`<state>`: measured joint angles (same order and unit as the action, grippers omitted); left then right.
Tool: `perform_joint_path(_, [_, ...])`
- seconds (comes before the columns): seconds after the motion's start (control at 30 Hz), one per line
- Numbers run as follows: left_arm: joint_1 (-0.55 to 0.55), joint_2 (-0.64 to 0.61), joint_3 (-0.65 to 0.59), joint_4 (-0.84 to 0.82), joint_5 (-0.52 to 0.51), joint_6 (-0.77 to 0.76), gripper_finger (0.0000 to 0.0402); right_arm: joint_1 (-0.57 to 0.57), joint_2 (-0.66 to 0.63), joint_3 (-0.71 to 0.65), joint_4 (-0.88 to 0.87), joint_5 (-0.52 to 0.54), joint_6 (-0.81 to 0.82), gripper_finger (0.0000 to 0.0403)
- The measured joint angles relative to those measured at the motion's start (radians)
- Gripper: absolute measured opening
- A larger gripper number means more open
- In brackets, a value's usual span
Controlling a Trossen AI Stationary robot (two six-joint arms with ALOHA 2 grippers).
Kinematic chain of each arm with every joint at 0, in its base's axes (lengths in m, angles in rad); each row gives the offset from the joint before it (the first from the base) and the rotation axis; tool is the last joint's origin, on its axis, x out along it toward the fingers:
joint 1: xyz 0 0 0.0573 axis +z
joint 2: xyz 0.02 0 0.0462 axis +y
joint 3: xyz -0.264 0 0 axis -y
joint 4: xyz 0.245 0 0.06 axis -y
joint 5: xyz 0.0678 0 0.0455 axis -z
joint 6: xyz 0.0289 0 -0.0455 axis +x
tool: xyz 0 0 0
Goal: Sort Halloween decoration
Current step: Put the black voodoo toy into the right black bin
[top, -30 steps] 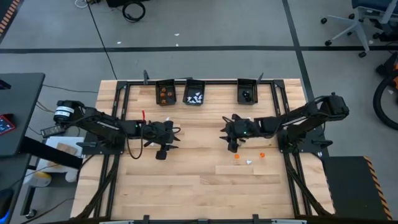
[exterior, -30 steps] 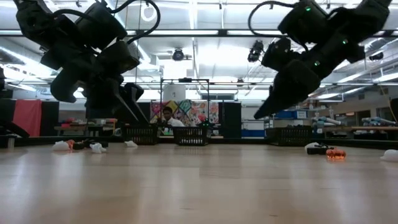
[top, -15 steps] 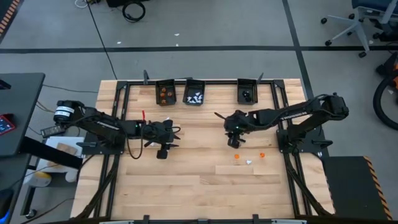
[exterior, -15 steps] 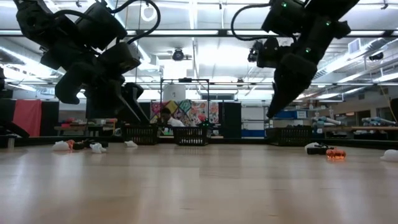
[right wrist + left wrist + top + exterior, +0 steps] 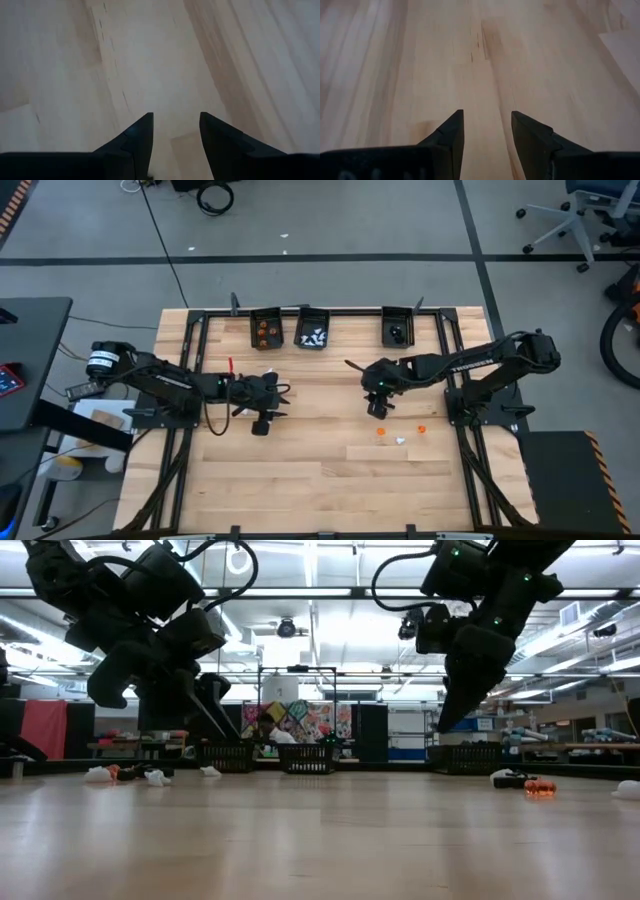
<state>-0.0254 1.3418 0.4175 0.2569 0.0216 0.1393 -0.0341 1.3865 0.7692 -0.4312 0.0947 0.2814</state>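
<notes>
Three loose trinkets of the Halloween decoration lie on the wooden table right of centre: an orange one (image 5: pixel 381 432), a white one (image 5: pixel 401 440) and another orange one (image 5: pixel 421 426). The low view shows more small white, orange and black pieces (image 5: pixel 130 774) at its left and an orange one (image 5: pixel 540 787) at its right. My right gripper (image 5: pixel 370 387) hangs open above bare wood, beyond those three trinkets, pointing steeply down (image 5: pixel 176 135). My left gripper (image 5: pixel 281 392) hovers open over bare wood left of centre (image 5: pixel 487 135). Nothing sits between either pair of fingers.
Three small black bins stand along the far edge: one with orange pieces (image 5: pixel 265 330), one with white pieces (image 5: pixel 313 331), one with a dark piece (image 5: pixel 397 329). Black frame rails (image 5: pixel 190 340) run down both sides of the table. A person shows far behind in the room (image 5: pixel 268 726).
My right gripper has tipped from a shallow slant to pointing steeply down, staying over the same patch of table; the tipping came early in the second and it has held still since. Its fingers have kept the same gap.
</notes>
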Motion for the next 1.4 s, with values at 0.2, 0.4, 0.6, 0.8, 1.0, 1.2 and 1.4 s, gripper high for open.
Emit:
perform_joint_path(0.2, [0.006, 0.0, 0.0, 0.023, -0.001, 0.076, 0.0144, 0.003, 0.0, 0.0, -0.037, -0.018, 0.099, 0.0165])
perform_joint_path(0.4, [0.031, 0.0, 0.0, 0.023, -0.002, 0.119, 0.0144, 0.046, 0.0, 0.002, -0.15, -0.019, 0.242, 0.0165])
perform_joint_path(0.6, [0.058, 0.0, 0.0, 0.03, -0.001, 0.144, 0.0144, 0.135, 0.002, 0.079, -0.317, 0.004, 0.348, 0.0164])
perform_joint_path(0.8, [0.064, 0.0, 0.0, 0.032, -0.002, 0.143, 0.0144, 0.22, 0.002, 0.111, -0.435, -0.064, 0.456, 0.0164])
perform_joint_path(1.0, [0.064, 0.0, 0.0, 0.04, -0.002, 0.143, 0.0144, 0.289, 0.002, 0.111, -0.489, -0.04, 0.481, 0.0167])
perform_joint_path(1.2, [0.064, 0.0, 0.0, 0.042, -0.002, 0.144, 0.0144, 0.307, 0.002, 0.107, -0.516, 0.116, 0.447, 0.0191])
perform_joint_path(1.4, [0.061, 0.0, 0.0, 0.04, -0.002, 0.143, 0.0144, 0.275, 0.002, 0.003, -0.381, 0.123, 0.365, 0.0181])
